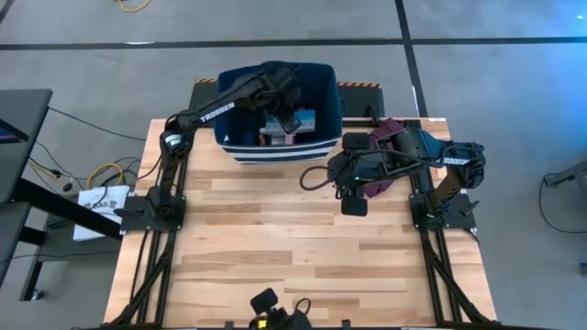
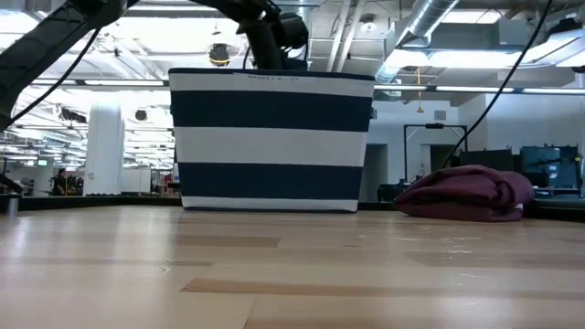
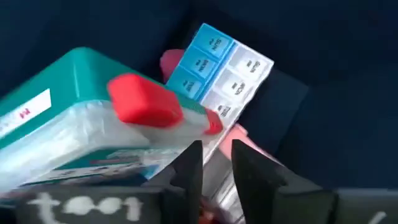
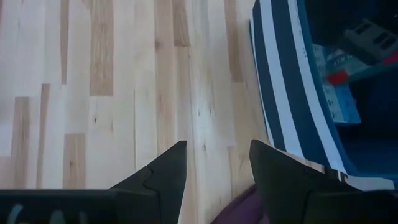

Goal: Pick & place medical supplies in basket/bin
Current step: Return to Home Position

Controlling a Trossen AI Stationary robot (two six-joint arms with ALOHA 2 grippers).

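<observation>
Left gripper [image 3: 216, 149] down inside bin [image 1: 275, 152]; fingers barely parted, gripping nothing. Just ahead of fingertips: teal first-aid box [image 3: 68, 99], red latch [image 3: 144, 99] facing up. Beyond box, farther from fingertips: light-blue pill strip [image 3: 217, 62]. Both probably rigid, light, smooth plastic, slippery; best pinched across narrow sides, not by latch or lids. Right gripper [image 4: 217, 158] over table [image 4: 124, 93], fingers apart, empty.

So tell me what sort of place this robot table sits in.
Probably an open-plan lab or workshop: exposed ducts run under the ceiling, the floor is bare concrete with dark lines, and cables trail beside the table.
</observation>
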